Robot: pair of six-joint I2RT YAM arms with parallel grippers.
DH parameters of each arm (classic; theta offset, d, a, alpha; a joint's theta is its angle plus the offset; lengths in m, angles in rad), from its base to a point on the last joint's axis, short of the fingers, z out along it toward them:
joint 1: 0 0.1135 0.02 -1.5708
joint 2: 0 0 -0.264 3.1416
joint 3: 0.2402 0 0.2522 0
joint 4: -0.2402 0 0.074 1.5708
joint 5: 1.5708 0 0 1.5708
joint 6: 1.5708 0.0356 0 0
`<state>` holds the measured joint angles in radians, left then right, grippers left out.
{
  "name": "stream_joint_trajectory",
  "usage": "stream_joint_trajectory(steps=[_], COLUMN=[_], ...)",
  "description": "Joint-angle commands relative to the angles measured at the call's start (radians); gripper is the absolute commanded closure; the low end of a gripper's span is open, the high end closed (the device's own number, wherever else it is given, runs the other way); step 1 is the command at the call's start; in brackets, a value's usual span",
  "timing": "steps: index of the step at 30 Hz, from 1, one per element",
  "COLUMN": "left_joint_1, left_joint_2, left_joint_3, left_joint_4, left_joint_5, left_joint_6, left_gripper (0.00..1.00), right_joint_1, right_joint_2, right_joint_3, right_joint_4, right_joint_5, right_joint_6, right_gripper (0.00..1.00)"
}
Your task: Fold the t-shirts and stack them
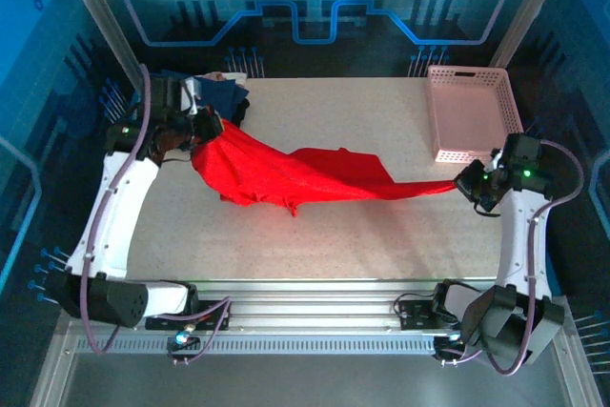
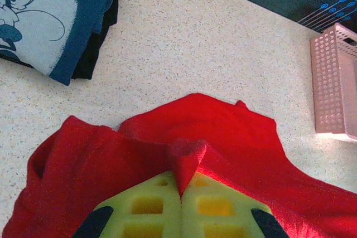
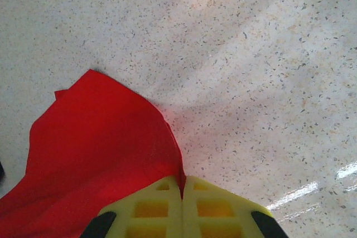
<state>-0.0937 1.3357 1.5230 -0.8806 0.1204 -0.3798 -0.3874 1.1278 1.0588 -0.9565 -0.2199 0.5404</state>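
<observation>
Far left: navy t-shirt (image 1: 217,92) is seen lying folded on the tabletop (image 1: 334,235), prob. parked as the stack's base. Left fingers (image 2: 170,210) are clamped on a bunched fold of the red t-shirt (image 1: 286,173), held raised. The red cloth is pulled taut L-to-R across mid tabletop, likely for flattening. Right fingers (image 3: 174,210) are pinched together on its right corner, near the pink basket (image 1: 440,111). No brand or readable writing is made out; just a cartoon print on the navy.
</observation>
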Motion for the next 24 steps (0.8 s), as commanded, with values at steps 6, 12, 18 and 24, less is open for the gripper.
stream_joint_trajectory(steps=[6, 12, 18, 24], left_joint_1=[-0.024, -0.026, -0.026, -0.026], left_joint_2=[0.192, -0.013, -0.143, -0.116], left_joint_3=[0.197, 0.038, -0.001, -0.031], left_joint_4=[0.080, 0.080, 0.011, 0.054], left_joint_5=[0.016, 0.021, 0.011, -0.013], left_joint_6=[0.061, 0.032, 0.027, 0.046], left_gripper=[1.00, 1.00, 1.00, 1.00], right_joint_1=[-0.015, -0.016, -0.015, -0.017], right_joint_2=[0.166, 0.070, -0.043, -0.054], right_joint_3=[0.197, 0.166, 0.133, 0.139], right_joint_4=[-0.015, -0.072, -0.170, -0.171], right_joint_5=[-0.037, -0.071, -0.061, -0.032], right_joint_6=[-0.041, -0.028, -0.020, -0.028], right_gripper=[1.00, 1.00, 1.00, 1.00])
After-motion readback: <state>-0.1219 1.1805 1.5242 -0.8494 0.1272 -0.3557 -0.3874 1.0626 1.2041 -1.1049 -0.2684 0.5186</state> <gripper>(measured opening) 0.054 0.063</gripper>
